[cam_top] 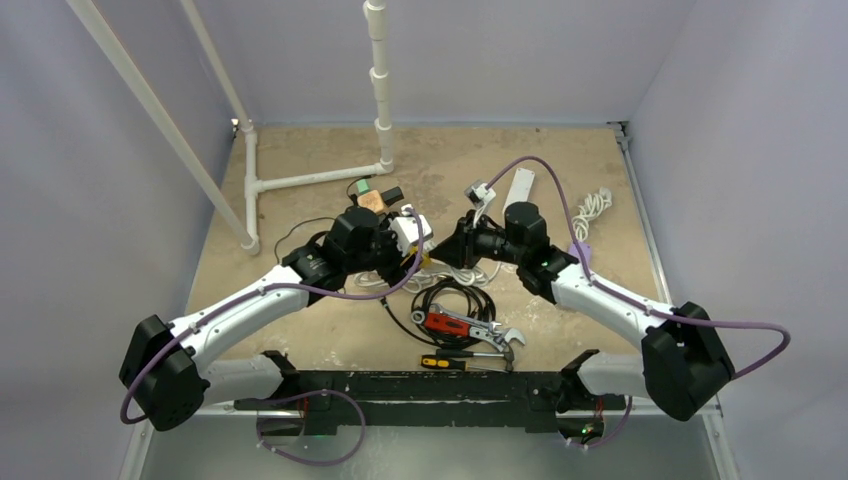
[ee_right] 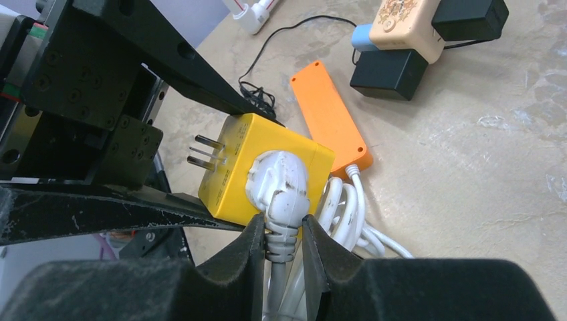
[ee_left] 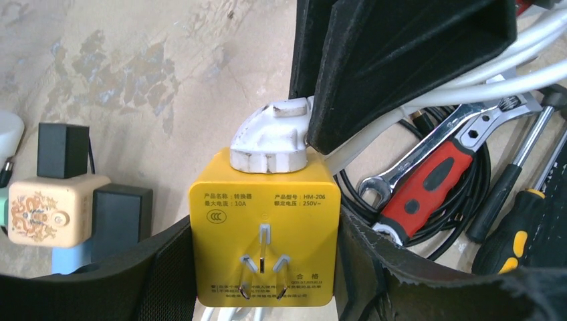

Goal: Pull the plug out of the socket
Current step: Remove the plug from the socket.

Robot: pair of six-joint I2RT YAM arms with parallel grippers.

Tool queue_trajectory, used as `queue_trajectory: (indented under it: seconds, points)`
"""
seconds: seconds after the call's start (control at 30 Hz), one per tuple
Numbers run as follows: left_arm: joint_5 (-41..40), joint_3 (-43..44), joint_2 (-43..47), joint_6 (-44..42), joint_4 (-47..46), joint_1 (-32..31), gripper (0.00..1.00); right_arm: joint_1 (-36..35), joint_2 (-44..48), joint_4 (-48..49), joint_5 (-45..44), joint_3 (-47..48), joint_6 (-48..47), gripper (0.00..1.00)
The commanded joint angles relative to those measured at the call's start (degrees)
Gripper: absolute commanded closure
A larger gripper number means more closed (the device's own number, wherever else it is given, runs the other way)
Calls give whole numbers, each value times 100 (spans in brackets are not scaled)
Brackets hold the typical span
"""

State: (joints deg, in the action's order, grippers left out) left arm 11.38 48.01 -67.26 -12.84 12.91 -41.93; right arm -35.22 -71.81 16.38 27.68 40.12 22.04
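Yellow socket (ee_left: 261, 234), clamped between my left jaws, over the middle of the tabletop (cam_top: 560, 150). White plug (ee_right: 277, 180) is seated flush in its face. My right jaws are closed on the plug's neck, where the cord (ee_right: 280, 271) leaves. Red-handled wrench (ee_left: 428, 187) lies near; orange strip (ee_right: 331, 117) beside.

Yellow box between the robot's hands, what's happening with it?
Two robot arms are teaming up to unplug something. The left gripper clamps the yellow cube-shaped plastic socket adapter by its sides. The right gripper pinches the white plastic plug at its neck, where the cord comes out. The plug sits fully in the socket, so it has not yet been pulled off.
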Motion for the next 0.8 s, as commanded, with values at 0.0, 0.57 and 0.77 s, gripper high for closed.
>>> queue_trajectory:
  seconds: [0.0, 0.57, 0.77]
  points:
    - [-84, 165, -31, 33, -229, 18, 100, 388, 290, 690, 1017, -72, -232, 100]
    - [-391, 253, -192, 158, -215, 17, 100, -269, 586, 441, -260, 43, 282, 100]
    - [-329, 254, -188, 177, -210, 18, 100, -613, 598, 354, -647, 206, 500, 100]
